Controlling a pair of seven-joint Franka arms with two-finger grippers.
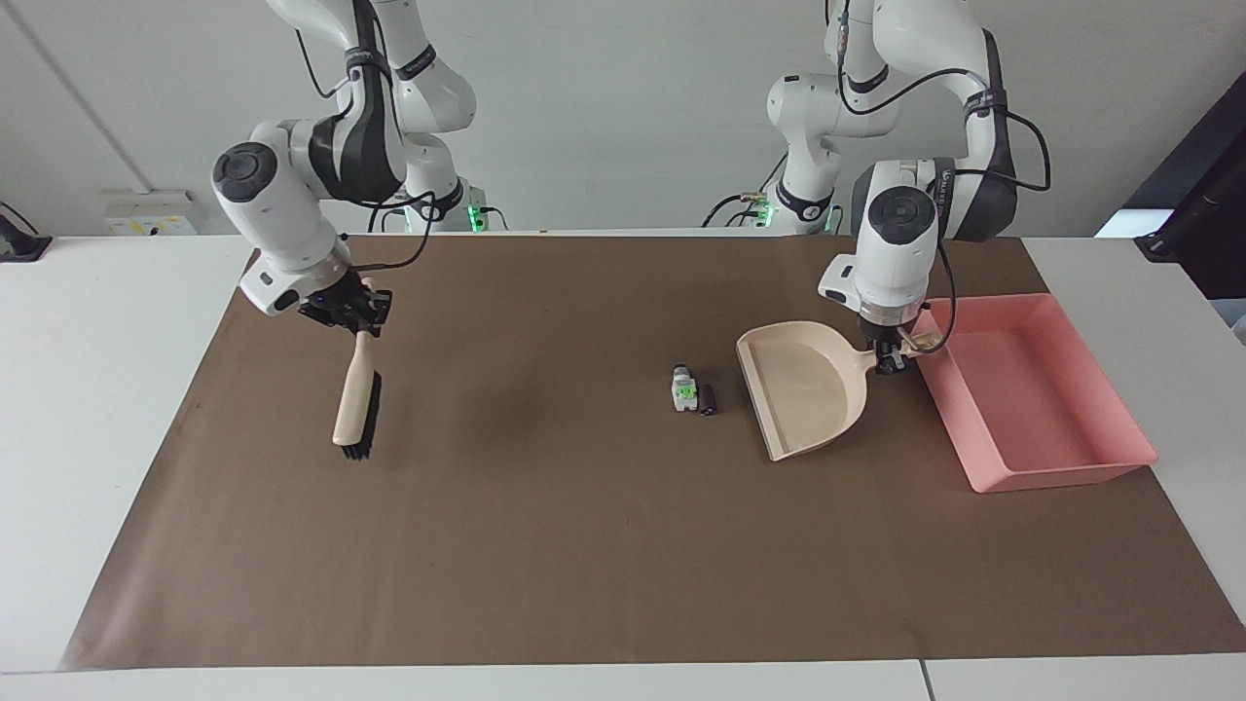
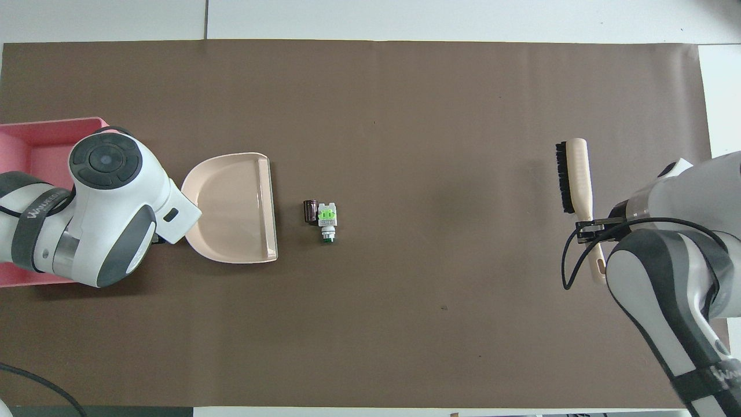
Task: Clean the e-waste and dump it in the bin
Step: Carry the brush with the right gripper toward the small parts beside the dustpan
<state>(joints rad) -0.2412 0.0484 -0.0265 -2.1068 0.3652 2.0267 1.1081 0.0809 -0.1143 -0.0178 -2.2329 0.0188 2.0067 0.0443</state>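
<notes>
Your left hand (image 1: 891, 362) pinches the dustpan (image 1: 808, 389) handle beside the bin (image 1: 1032, 389); right hand (image 1: 358, 313) pinches the brush (image 1: 356, 404). E-waste (image 1: 693, 392) lies unswept on the surface; nothing binned yet.

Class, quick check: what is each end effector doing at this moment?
Left end effector: closed on the dustpan handle, beside the bin.
Right end effector: closed on the brush handle, brush raised over the mat.
</notes>
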